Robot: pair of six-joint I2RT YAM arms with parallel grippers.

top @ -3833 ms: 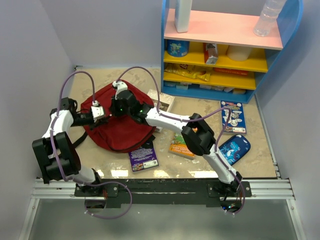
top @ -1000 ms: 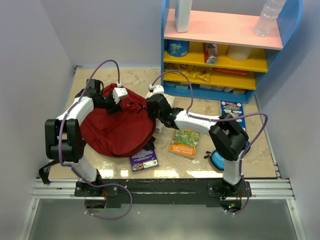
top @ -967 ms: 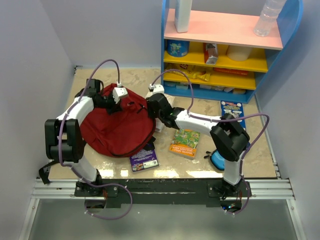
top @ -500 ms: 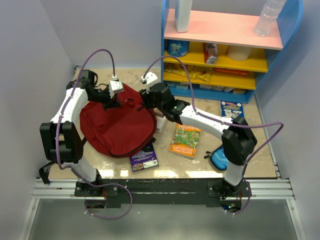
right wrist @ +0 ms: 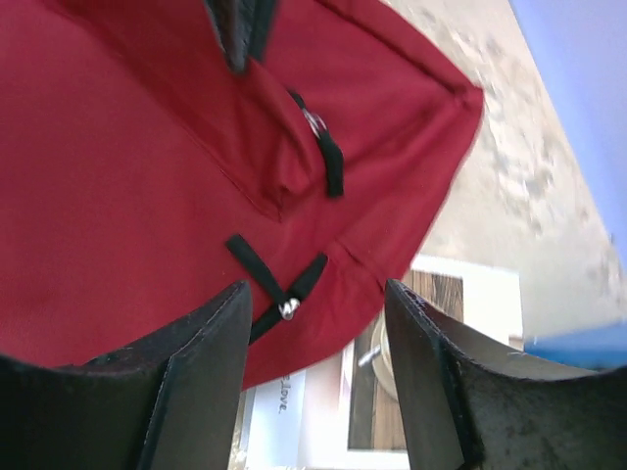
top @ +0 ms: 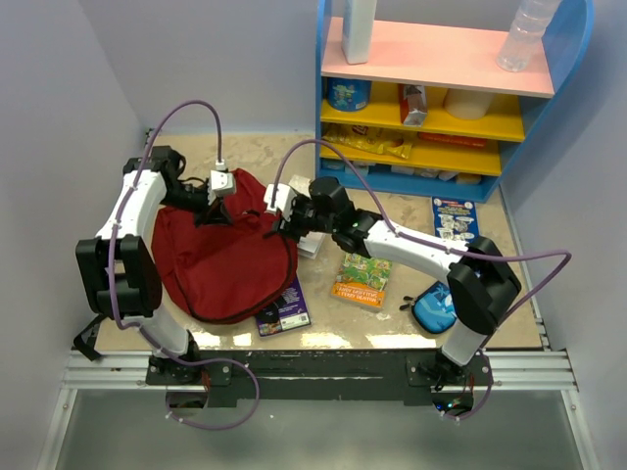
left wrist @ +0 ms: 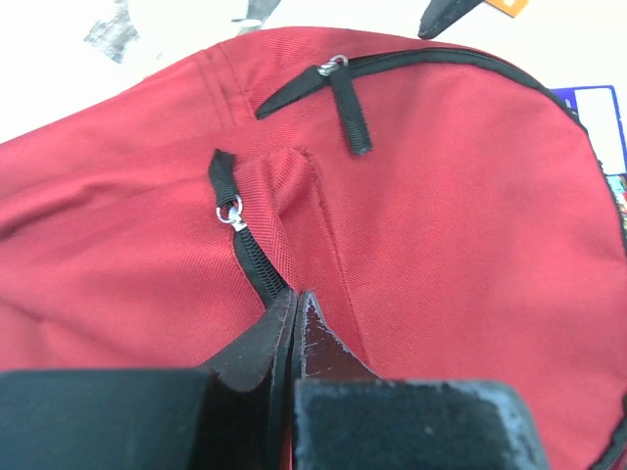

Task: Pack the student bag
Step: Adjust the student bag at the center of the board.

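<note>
The student bag [top: 223, 264], dark red with black zippers, lies at the left of the table, its top bunched up. My left gripper [top: 217, 203] is shut on a fold of its red fabric [left wrist: 294, 294], just beside the black zipper [left wrist: 250, 259] and its metal pull [left wrist: 232, 211]. My right gripper [top: 281, 221] hovers open over the bag's upper right edge. Between its fingers [right wrist: 315, 289] I see a second zipper pull [right wrist: 287, 308] with black tabs, not touched. The left gripper's tips [right wrist: 240, 29] show at the top of the right wrist view.
A white-bordered book [top: 312, 238] lies partly under the bag's right edge. A purple book [top: 285, 308], a green book [top: 361, 277], a blue book [top: 456, 220] and a blue pouch [top: 435, 306] lie on the table. A colourful shelf [top: 431, 98] stands at the back right.
My left gripper has pulled the bag's top up and slightly toward the back right. My right gripper has let go, opened wider and drawn back a little from the bag's edge.
</note>
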